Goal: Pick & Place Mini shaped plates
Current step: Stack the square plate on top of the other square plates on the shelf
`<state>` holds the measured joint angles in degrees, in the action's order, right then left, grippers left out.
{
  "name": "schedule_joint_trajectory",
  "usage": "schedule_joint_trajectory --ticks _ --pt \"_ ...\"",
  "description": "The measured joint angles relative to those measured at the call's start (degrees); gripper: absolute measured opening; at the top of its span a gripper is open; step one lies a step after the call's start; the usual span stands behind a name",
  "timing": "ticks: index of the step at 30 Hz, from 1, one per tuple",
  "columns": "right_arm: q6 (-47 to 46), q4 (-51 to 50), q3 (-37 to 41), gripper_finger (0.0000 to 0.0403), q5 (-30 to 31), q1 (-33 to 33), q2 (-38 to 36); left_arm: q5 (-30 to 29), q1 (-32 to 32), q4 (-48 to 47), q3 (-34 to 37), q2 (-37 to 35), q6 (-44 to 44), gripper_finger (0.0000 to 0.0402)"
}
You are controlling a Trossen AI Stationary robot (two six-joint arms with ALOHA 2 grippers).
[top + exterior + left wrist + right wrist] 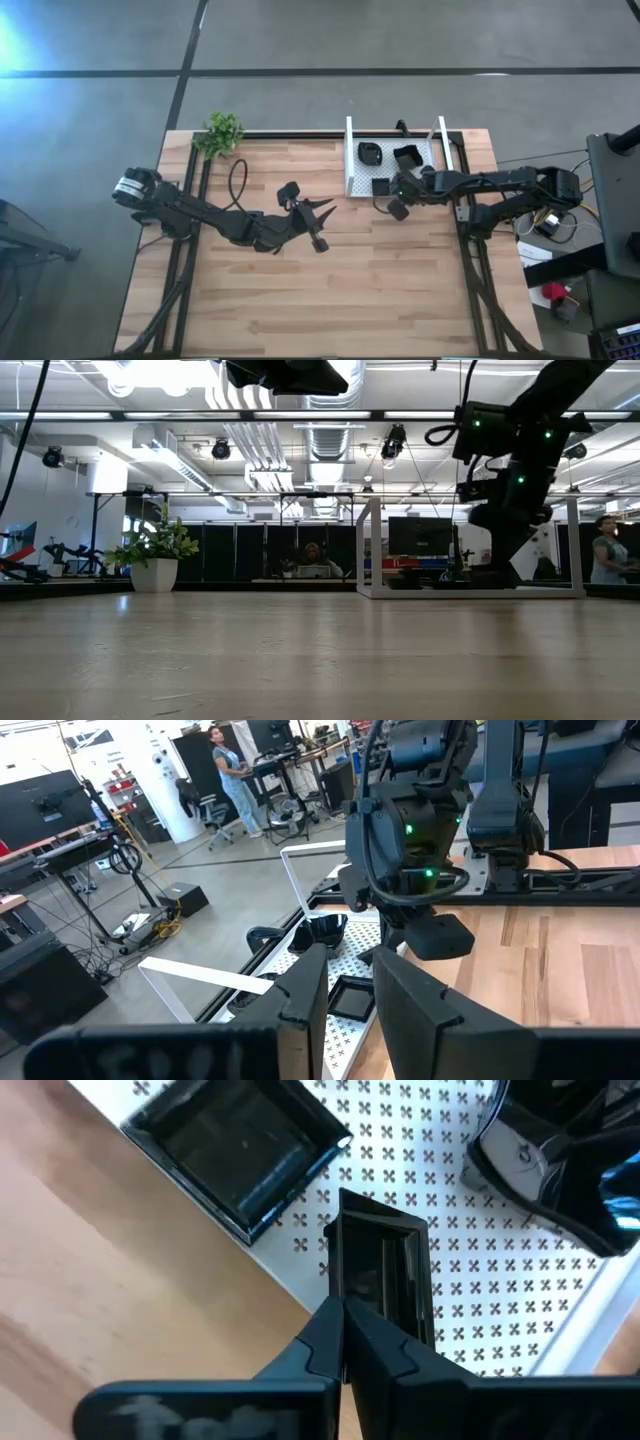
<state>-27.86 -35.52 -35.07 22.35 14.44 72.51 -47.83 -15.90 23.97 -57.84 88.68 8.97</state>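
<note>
A white mesh tray (352, 160) stands at the table's far right with several mini shaped plates in it, among them a square one (235, 1150) by the tray's near edge and a rounded one (560, 1160). My right gripper (343, 1325) hangs over that near edge, shut on one small black square plate (380, 1275). That same plate (440, 935) shows below the right gripper in the left wrist view. My left gripper (325, 224) waits open above the table's middle, pointing level at the tray, with nothing between its fingers. My right gripper pinches one side wall (350, 1295) of the small square plate between its two fingertips. The fingers slant down from the table's right side. The plate is tilted, hangs past the fingertips and appears lifted off the tray's mesh floor (480, 1320).
A potted plant (222, 133) stands at the table's far left corner. The tray's upright walls (372, 545) rise on its left and right sides. Bare wood (330, 290) spreads across the near half of the table. People are in the room behind.
</note>
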Motion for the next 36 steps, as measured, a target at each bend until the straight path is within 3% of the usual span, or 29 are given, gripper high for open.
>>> schedule_joint_trajectory --ticks 12,25,36 --pt "8.3 -2.8 -6.4 0.0008 -0.5 -5.8 0.0 0.0 0.0 0.0 0.0 0.0 0.0 0.0081" --pt "42.4 10.0 -2.9 0.0008 -0.1 -7.0 0.0 0.0 0.0 -0.7 0.0 0.0 0.0 0.0081" --pt "46.8 12.9 -0.4 0.0008 -0.3 -6.9 0.0 0.0 0.0 -2.1 0.0 0.0 -0.1 0.0081"
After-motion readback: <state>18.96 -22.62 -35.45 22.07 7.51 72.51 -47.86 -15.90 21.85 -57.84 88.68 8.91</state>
